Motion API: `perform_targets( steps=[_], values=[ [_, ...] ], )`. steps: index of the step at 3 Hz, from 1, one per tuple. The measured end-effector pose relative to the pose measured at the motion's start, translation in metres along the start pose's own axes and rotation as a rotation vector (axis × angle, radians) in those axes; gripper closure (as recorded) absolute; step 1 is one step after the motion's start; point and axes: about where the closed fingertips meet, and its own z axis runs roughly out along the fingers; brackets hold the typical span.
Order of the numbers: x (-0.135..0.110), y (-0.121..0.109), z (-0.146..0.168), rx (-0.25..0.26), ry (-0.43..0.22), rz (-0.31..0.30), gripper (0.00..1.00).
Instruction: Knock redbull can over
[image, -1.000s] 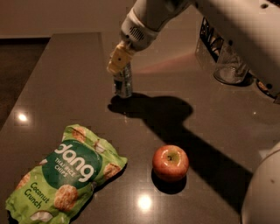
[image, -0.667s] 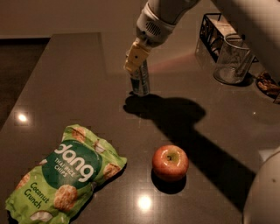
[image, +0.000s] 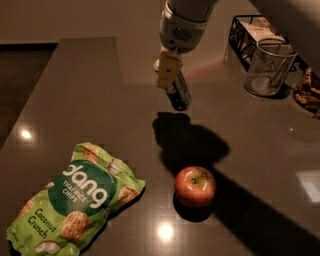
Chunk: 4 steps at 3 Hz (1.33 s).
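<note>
- A single camera looked down on the desk from above its near side, pitched steeply forward and facing the far edge.
- It sat fairly near. The chip bag and the apple filled the lower half of the view, while the glass cup stood at upper right.
- The arm came in from the top right, partly cut off by the frame. The tool hung at upper centre, at the top of the tilted redbull can.
</note>
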Motion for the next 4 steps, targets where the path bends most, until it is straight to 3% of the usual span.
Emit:
perform_targets(
  steps=[1,3,4],
  values=[
    [-0.001,0.014,0.004,0.021,0.08,-0.086,0.83],
    [-0.008,0.031,0.019,0.025,0.172,-0.207,0.36],
    [-0.016,0.043,0.031,0.017,0.211,-0.274,0.04]
  ],
)
